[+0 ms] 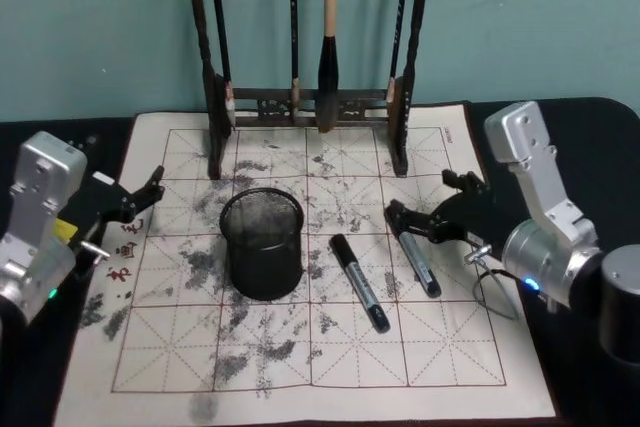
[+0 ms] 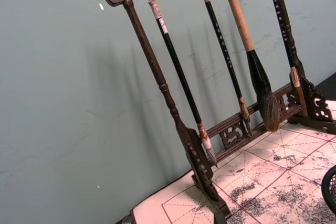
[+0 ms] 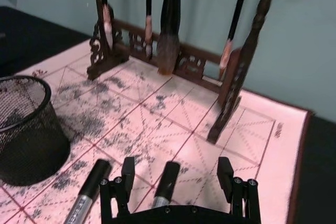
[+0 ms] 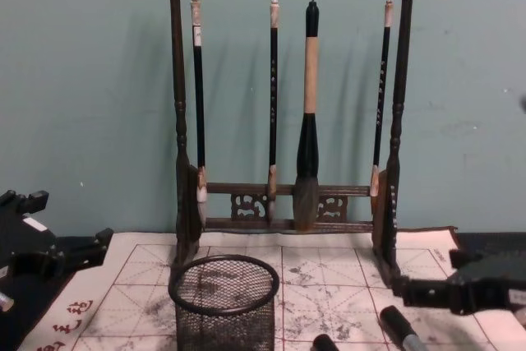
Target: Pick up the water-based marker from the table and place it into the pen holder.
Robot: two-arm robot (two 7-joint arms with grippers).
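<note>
Straddling marker: right gripper point(image 1: 417, 193), fingers spread wide either side of the water-based marker's point(image 1: 418, 265) upper end, holding nothing.
Water-based marker: flat on the mat point(image 1: 400, 347), 3 o'clock of the pen holder point(image 1: 265, 267); second marker point(image 1: 360, 284) lies between them.
Left gripper point(image 1: 140, 202): at the mat's 9 o'clock edge, fingers apart, empty.
Surface: dark tabletop point(image 1: 600, 117) under cream, ink-blotched, red-gridded mat.
Room: brush rack point(image 1: 310, 99) at 12 o'clock, plain teal wall point(image 1: 100, 27) behind.

A: Pen holder point(image 1: 262, 244)?
B: On the mat point(image 1: 300, 387), left of the worktop's point(image 1: 590, 117) middle. Brush rack point(image 1: 310, 107) behind it, toward the far edge.
A: Markers?
B: Inner marker point(image 1: 359, 282) just right of the holder. Outer marker point(image 1: 418, 262) nearer the right edge, under the right gripper point(image 3: 176, 167).
</note>
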